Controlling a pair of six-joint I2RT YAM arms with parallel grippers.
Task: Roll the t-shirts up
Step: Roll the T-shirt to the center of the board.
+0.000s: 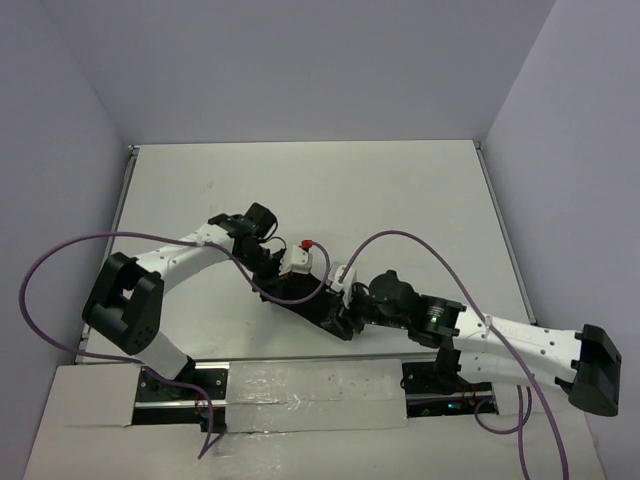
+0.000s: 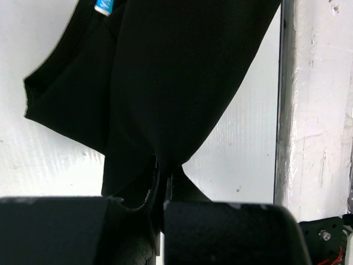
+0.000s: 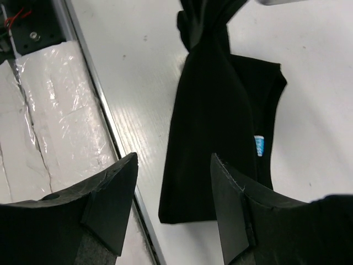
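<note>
The black t-shirt (image 3: pixel 212 110) lies folded into a narrow strip on the white table (image 1: pixel 350 190), its light blue neck label (image 3: pixel 259 146) showing. In the left wrist view the t-shirt (image 2: pixel 176 83) spreads away from the fingers, with the label (image 2: pixel 103 6) at the top. My left gripper (image 2: pixel 163 172) is shut on one end of the fabric. My right gripper (image 3: pixel 173 161) is open and empty, just above the strip's other end. In the top view the t-shirt (image 1: pixel 300 300) is a dark mass between the left gripper (image 1: pixel 272 272) and the right gripper (image 1: pixel 342 318).
A metal rail (image 3: pixel 105 121) and a plastic-covered white board (image 1: pixel 310 385) run along the table's near edge, close to the shirt. Purple cables (image 1: pixel 400 236) loop over both arms. Grey walls enclose the table on three sides.
</note>
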